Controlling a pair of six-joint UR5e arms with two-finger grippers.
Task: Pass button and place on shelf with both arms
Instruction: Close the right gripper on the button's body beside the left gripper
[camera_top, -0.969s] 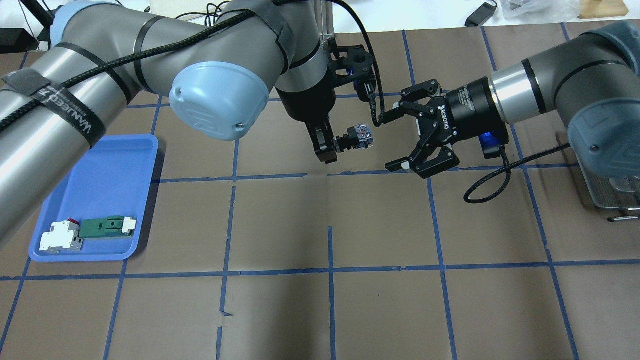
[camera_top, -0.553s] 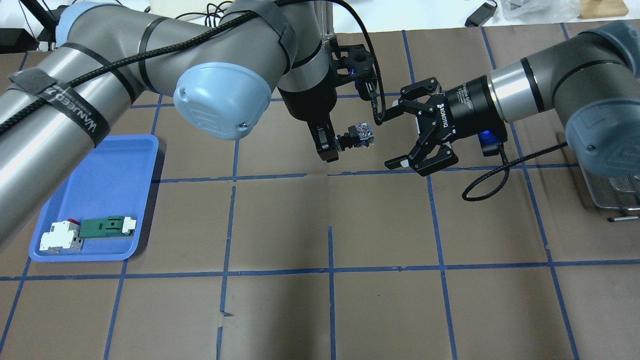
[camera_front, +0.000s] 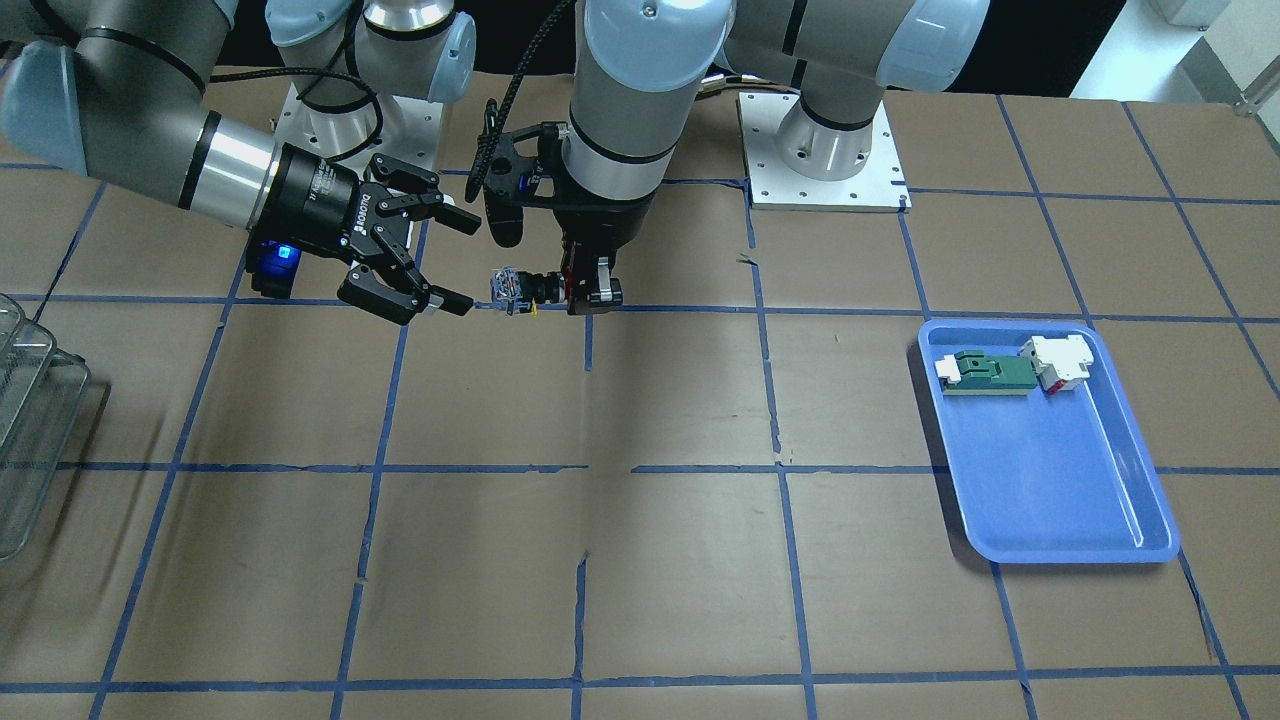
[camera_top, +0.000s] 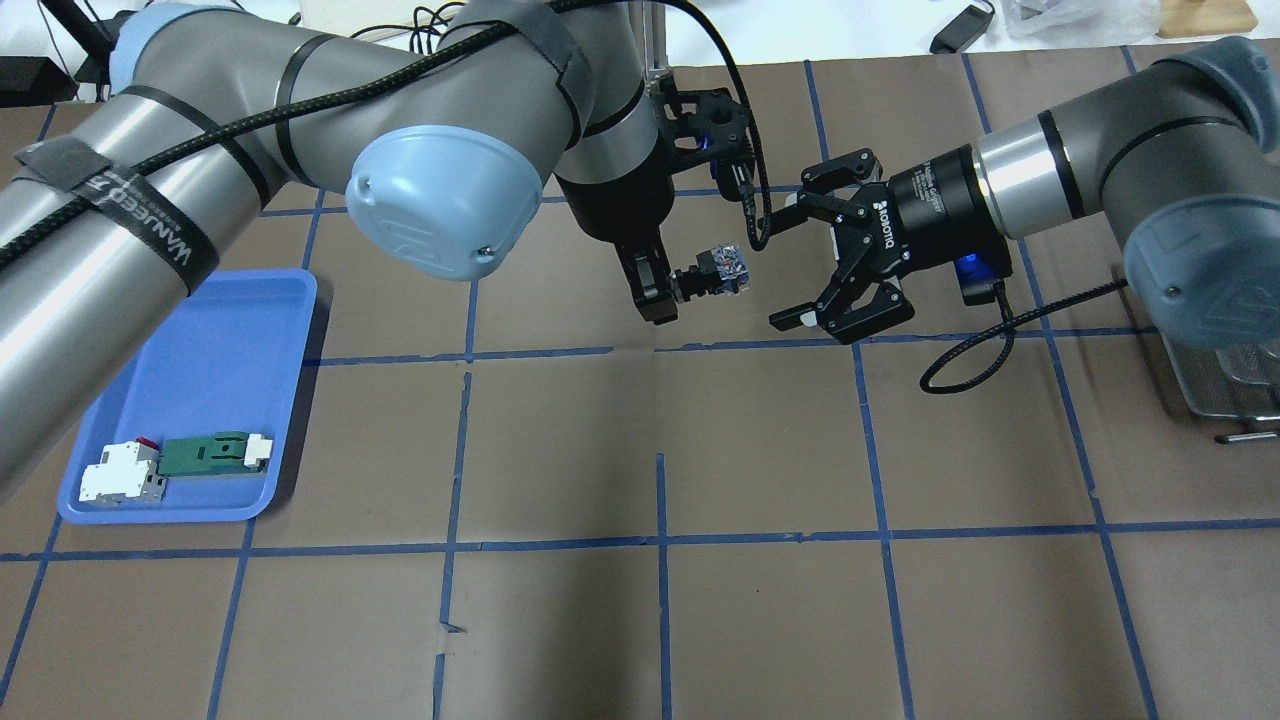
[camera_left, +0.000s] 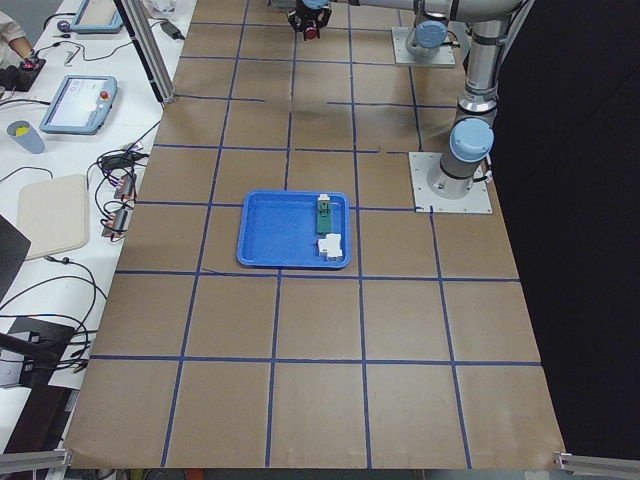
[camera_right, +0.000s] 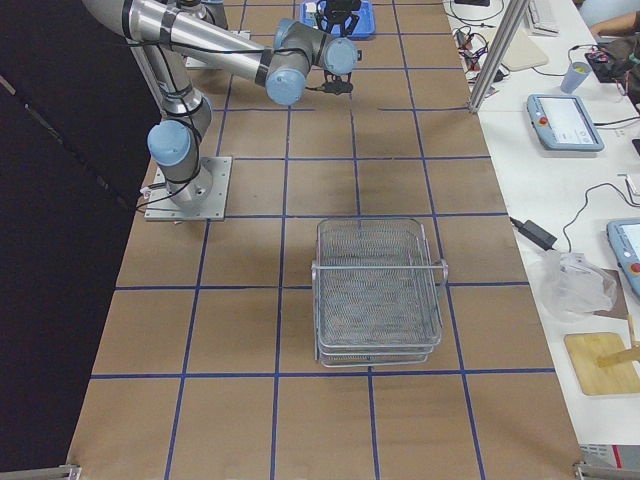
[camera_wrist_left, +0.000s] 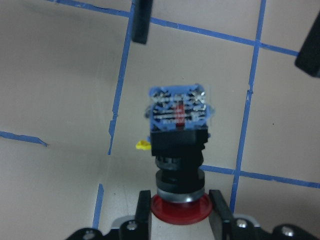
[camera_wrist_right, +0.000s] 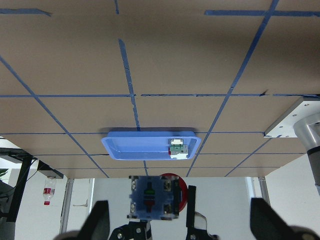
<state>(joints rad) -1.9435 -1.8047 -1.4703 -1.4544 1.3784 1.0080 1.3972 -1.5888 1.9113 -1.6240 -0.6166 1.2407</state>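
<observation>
Button (camera_top: 722, 270) hangs in the air over the middle of the bench (camera_top: 760, 450). My left hand (camera_wrist_left: 180, 206) is clenched on its red cap, with one finger on each side. The black collar and the see-through block stick out sideways, pointing at my right hand (camera_top: 790, 268). A tiny yellow tab pokes out near where the block meets the black part.

My right hand is up in the air too, and it is spread wide with nothing in it. It faces the block end of the button. The block is near its fingertips but does not touch them. From my right wrist I see the block low down, in the gap between my two spread fingers.

The shelf (camera_right: 378, 290) is a silver wire rack. It stands on the bench toward the right end, well apart from both hands.

A blue tray (camera_top: 220, 350) lies toward the left end of the bench. Along one end of it lie a green and white block (camera_top: 212, 453) and a white and red block (camera_top: 120, 470), touching each other.
</observation>
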